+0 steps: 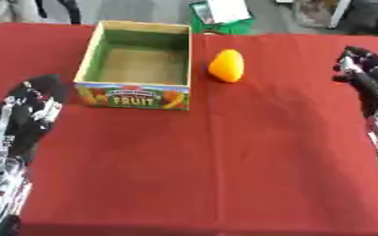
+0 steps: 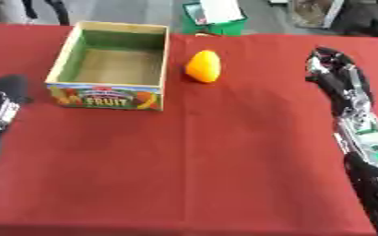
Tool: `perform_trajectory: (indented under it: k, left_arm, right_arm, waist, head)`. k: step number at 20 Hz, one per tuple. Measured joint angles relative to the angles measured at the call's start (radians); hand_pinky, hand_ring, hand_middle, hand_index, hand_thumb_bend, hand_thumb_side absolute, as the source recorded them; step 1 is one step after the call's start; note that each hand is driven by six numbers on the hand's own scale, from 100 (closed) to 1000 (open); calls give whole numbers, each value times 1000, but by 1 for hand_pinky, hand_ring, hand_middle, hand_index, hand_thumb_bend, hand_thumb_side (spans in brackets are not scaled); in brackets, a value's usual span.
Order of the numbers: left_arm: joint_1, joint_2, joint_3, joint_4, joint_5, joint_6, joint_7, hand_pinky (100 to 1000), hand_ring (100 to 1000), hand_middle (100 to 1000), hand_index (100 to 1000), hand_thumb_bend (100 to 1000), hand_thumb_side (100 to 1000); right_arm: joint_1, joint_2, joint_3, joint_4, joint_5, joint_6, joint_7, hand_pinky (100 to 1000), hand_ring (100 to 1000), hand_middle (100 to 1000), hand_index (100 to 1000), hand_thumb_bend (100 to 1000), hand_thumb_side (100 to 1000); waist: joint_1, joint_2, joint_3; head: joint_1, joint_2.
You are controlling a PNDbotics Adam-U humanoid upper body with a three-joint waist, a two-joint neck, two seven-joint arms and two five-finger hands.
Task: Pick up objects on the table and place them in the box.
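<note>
Orange fruit (image 2: 203,67) beside box (image 2: 111,99); both hands' fingers seemingly relaxed, empty.

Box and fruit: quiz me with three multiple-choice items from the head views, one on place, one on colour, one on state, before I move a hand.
1. Where is the fruit?
A. inside the box
B. on the cloth to the box's right
C. in the right hand

2. What colour is the cloth?
A. red
B. blue
C. white

3. What does the box hold?
A. two fruits
B. a cup
C. nothing visible

Answers: 1 B, the orange fruit lies on the cloth just beside the box's right wall. 2 A, red spreads under everything. 3 C, only the bare brown floor shows inside. The left hand and right hand are both apart from the fruit.
</note>
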Motion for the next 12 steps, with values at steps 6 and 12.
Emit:
perform_trajectory:
  k: [6,12]
  left_arm:
    - [0,0,0,0,0,0,0,731,826,725,652,530,398]
    - [0,0,0,0,0,0,0,730,826,724,652,530,397]
  right_arm:
    - [-3,0,5,0,0,1,2,651,709,630,802,100,336]
    - [-23,-1,17,0,4,5,15,653,715,637,805,100,341]
  waist:
    - [0,0,0]
    - [-1,0,0]
  head:
    - [0,0]
    - [0,0]
